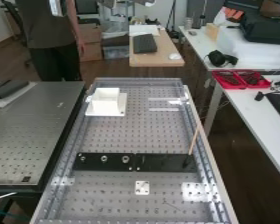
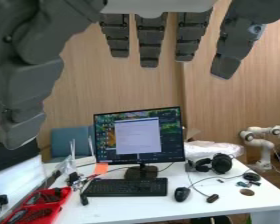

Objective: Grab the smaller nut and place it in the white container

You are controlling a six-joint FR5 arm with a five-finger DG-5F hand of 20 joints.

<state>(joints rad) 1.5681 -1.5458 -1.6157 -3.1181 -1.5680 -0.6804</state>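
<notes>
A: "Where does the smaller nut (image 1: 82,158) stand?"

B: "On the flat black bar (image 1: 164,162), near its left end in the high view. The larger nut (image 1: 104,158) is next in the row, and the bearing (image 1: 125,159) comes after that. The three are apart from one another."

A: "And the white container (image 1: 107,101)?"

B: "Well apart from the bar, toward the far end of the table (image 1: 117,135) and over to the left in the high view. It sits on a flat white base (image 1: 119,111), so the smaller nut is outside it."

A: "What about the robot hand (image 2: 149,42)?"

B: "Spread, by the wrist view. The fingers are straight with gaps between them, the thumb (image 2: 24,75) is well away from them, and nothing is pinched."

A: "Anything else on the table?"

B: "A thin wooden stick (image 1: 194,141) slants up from near the bar's right end, and a small white plate with holes (image 1: 142,188) lies on the near side of the bar."

A: "And what is the robot hand's camera facing?"

B: "A white side table with a monitor (image 2: 138,134), a black keyboard (image 2: 126,187), a mouse (image 2: 182,194), headphones (image 2: 221,163) and a red tray (image 2: 41,205). Behind it, a small white robot arm (image 2: 260,144) stands near a wood-panelled wall (image 2: 244,95)."
</notes>
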